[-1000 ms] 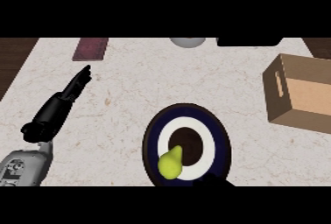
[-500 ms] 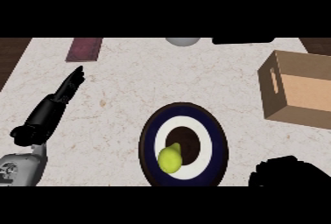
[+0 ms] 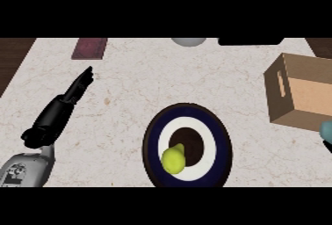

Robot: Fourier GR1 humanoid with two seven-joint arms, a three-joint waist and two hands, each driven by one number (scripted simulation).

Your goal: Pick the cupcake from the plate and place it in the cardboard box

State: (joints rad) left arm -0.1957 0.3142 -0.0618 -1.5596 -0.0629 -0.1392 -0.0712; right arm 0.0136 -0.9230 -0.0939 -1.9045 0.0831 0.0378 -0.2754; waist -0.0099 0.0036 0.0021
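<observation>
On the pale marbled counter (image 3: 214, 83), seen steeply from above in the head view, a round plate (image 3: 153, 140) sits low and near the centre. It has a dark blue rim, a white ring inside that, and a dark brown middle. A pear (image 3: 174, 159) rests on the plate's lower left part, where the brown middle meets the white ring. It appears as a small yellow-green lump with a little peak on top. No hand touches it.

To the right, well apart from the plate, stands the cardboard box (image 3: 301, 94). It is tilted in the view, with its opening showing a lighter orange-brown inside and a handle slot cut in its left wall.

Along the left side, the left hand (image 3: 62, 107) lies over the counter, black, on a grey forearm (image 3: 26, 169) that enters from the lower left corner. Its fingers are straight and held together, pointing up and slightly right. It holds nothing and is well apart from the plate.

At the right edge, just below the box, only a small part of the teal cupcake shows, held in the black right hand (image 3: 328, 134).

Along the far edge of the counter are a dark maroon rectangle (image 3: 89, 47) at left, a grey rounded object (image 3: 189, 41) in the middle, and a flat black shape (image 3: 250, 41) further right.
</observation>
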